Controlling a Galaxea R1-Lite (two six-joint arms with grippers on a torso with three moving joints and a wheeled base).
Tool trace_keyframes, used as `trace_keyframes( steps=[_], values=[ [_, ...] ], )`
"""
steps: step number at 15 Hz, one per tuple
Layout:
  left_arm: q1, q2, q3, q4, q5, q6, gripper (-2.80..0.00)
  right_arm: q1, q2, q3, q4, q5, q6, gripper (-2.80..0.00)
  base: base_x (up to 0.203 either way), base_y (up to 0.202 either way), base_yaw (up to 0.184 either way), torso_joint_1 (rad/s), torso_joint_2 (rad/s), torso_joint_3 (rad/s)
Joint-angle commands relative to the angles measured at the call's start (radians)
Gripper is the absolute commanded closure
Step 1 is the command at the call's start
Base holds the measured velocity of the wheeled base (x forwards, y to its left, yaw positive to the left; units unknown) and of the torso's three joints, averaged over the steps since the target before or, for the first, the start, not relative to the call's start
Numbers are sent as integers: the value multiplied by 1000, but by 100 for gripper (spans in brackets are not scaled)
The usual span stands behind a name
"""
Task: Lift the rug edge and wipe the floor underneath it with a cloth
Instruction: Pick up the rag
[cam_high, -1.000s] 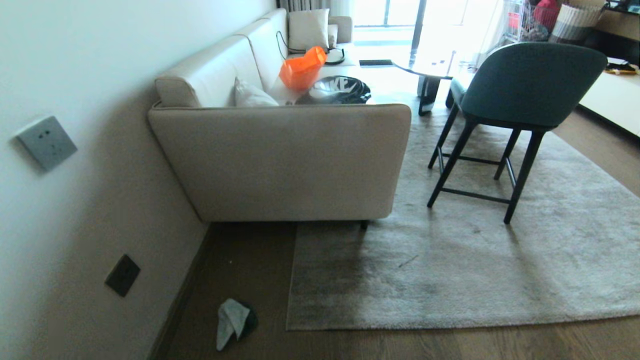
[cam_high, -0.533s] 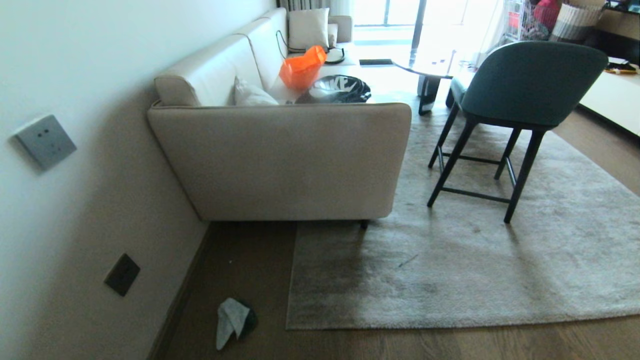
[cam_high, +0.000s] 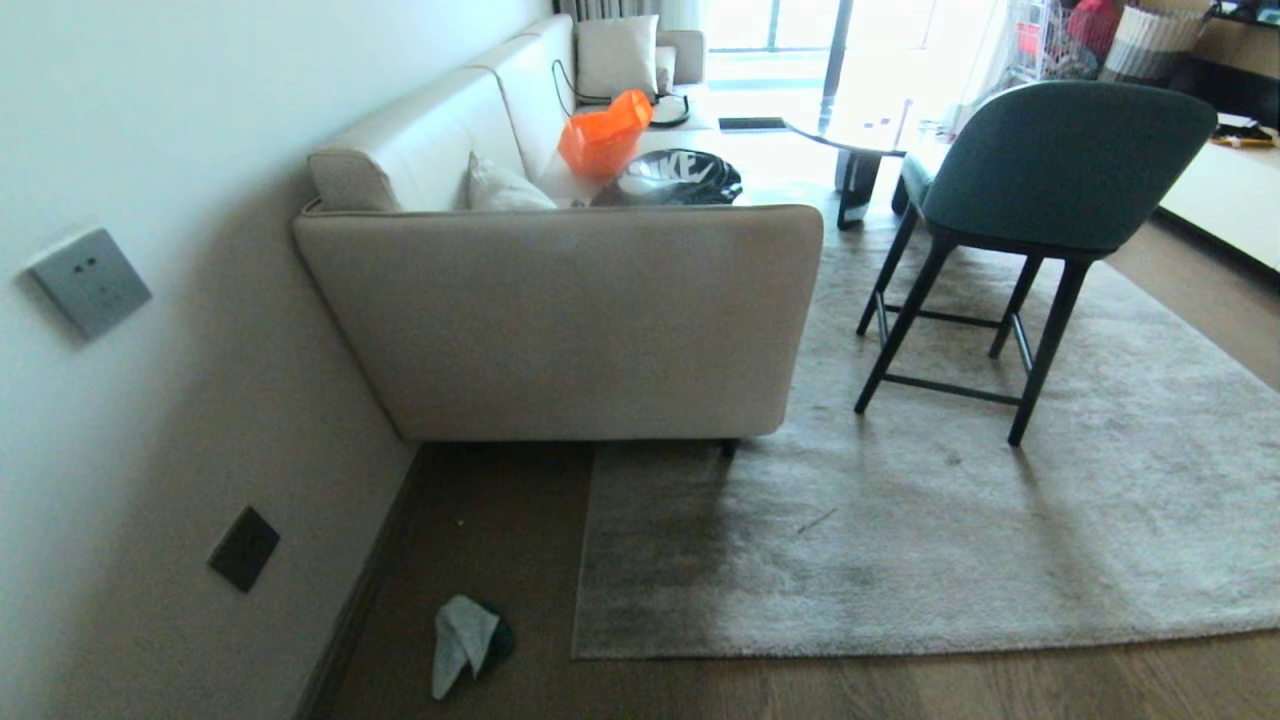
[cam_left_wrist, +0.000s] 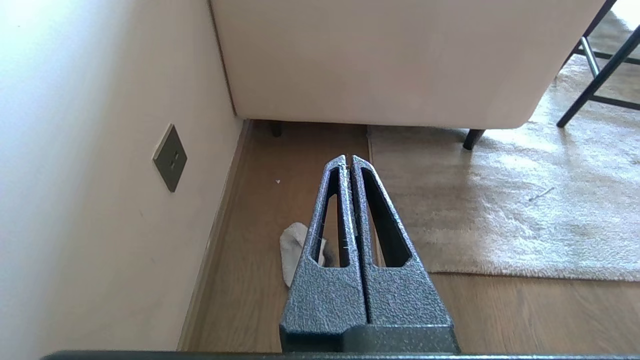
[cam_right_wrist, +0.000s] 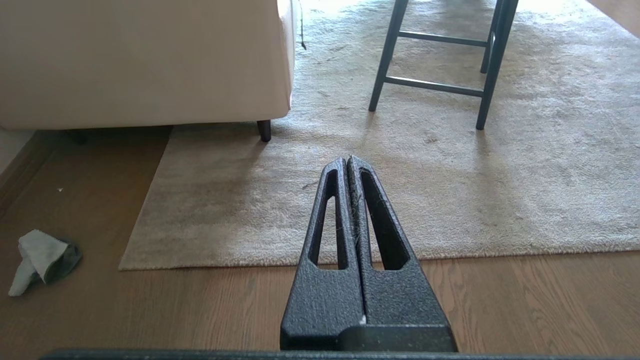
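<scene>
lying flat, head view: the rug (cam_high: 930, 520) spreads across the floor (cam_high: 480, 520); the rug edge (cam_high: 900, 645) runs straight along the near side, down on the planks; the rug's left corner sits near the cloth
cloth, head view: the cloth (cam_high: 465, 640) lies crumpled on the bare planks between the wall (cam_high: 150, 420) and the rug's left side, apart from both; neither arm shows here
furniture, head view: a beige sofa (cam_high: 560, 320) stands against the wall, one front leg on the rug; a green chair (cam_high: 1040, 180) stands on the rug to its right; an orange bag (cam_high: 603, 135) rests on the sofa seat
left wrist view: the left gripper (cam_left_wrist: 348, 161) hangs above the planks with its fingers pressed together, holding nothing; the cloth (cam_left_wrist: 292, 247) lies on the planks beyond, partly hidden by the fingers; the rug edge (cam_left_wrist: 525, 275) lies flat to one side; a dark wall socket (cam_left_wrist: 170, 157) is set low on the wall
right wrist view: the right gripper (cam_right_wrist: 347, 162) hangs above rug and planks, fingers together, empty; the rug edge (cam_right_wrist: 225, 264) lies flat; the cloth (cam_right_wrist: 42, 257) lies well apart from it on the planks, off the rug's corner
</scene>
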Motion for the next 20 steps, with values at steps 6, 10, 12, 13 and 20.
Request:
trace_keyframes(
  steps=[6, 10, 12, 13, 20],
  values=[
    [0, 0, 0, 0, 1, -1, 0, 0, 1, 0, 0, 0, 0, 0, 0, 0, 0, 0, 0, 0],
    [0, 0, -1, 0, 1, -1, 0, 0, 1, 0, 0, 0, 0, 0, 0, 0, 0, 0, 0, 0],
    [0, 0, 0, 0, 1, -1, 0, 0, 1, 0, 0, 0, 0, 0, 0, 0, 0, 0, 0, 0],
    [0, 0, 0, 0, 1, -1, 0, 0, 1, 0, 0, 0, 0, 0, 0, 0, 0, 0, 0, 0],
    [0, 0, 0, 1, 1, 0, 0, 0, 1, 0, 0, 0, 0, 0, 0, 0, 0, 0, 0, 0]
  ],
)
